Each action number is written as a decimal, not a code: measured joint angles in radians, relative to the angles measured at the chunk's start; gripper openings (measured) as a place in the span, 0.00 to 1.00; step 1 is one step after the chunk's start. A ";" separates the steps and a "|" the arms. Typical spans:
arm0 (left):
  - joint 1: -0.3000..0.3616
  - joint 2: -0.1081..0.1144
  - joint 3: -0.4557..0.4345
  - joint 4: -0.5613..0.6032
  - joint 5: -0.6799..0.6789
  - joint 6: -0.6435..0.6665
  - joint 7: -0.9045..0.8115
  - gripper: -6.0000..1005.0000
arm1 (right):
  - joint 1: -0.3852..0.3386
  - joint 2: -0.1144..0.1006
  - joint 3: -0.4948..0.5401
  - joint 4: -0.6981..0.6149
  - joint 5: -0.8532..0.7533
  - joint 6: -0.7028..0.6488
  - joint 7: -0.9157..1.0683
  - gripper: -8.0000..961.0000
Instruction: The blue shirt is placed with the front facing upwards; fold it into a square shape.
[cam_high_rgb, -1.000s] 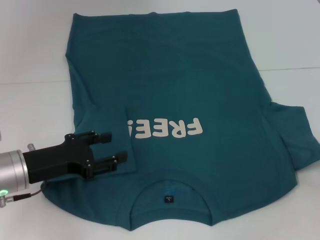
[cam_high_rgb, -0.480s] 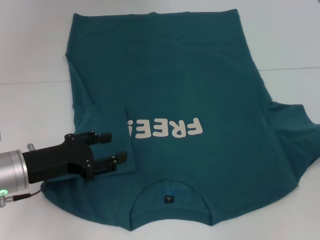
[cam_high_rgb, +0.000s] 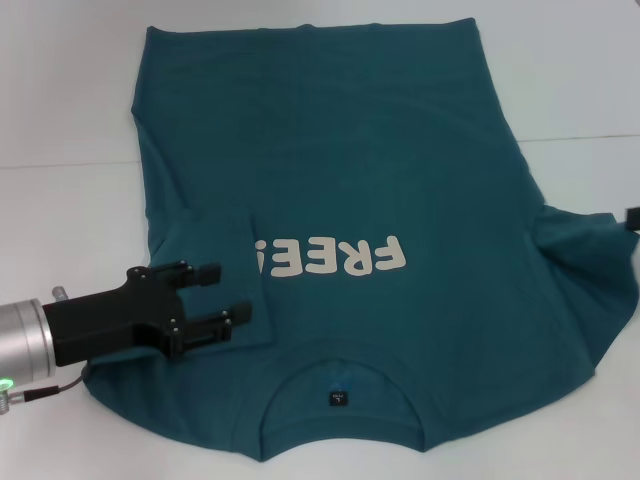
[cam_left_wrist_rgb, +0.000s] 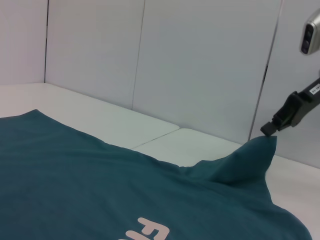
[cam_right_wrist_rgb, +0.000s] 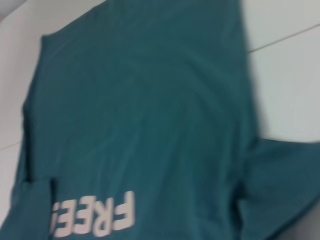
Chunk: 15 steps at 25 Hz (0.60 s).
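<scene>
With the blue shirt (cam_high_rgb: 350, 200) spread face-up on the table (cam_high_rgb: 60, 120) and its left sleeve already folded over the lettering, the left gripper (cam_high_rgb: 222, 297) hovers there, jaws spread, while the right gripper (cam_left_wrist_rgb: 270, 129) pinches the raised right sleeve, which I judge must next swing inward toward the lettering.

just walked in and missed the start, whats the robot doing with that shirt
It is folding a blue shirt lying front up on a white table. The sleeve on the robot's left is already folded in over the chest, and the left gripper hovers open above it. The right gripper pinches the tip of the other sleeve and holds it raised off the table.
</scene>
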 joint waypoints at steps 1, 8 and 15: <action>0.001 0.000 0.000 0.000 0.000 0.000 0.000 0.71 | 0.014 0.003 -0.013 -0.004 0.000 -0.007 0.007 0.04; 0.011 0.000 -0.003 0.000 0.000 0.001 0.000 0.71 | 0.090 0.026 -0.121 -0.023 -0.001 -0.021 0.059 0.05; 0.015 0.002 -0.005 0.000 0.000 -0.005 0.004 0.71 | 0.187 0.060 -0.251 -0.016 -0.023 -0.013 0.109 0.07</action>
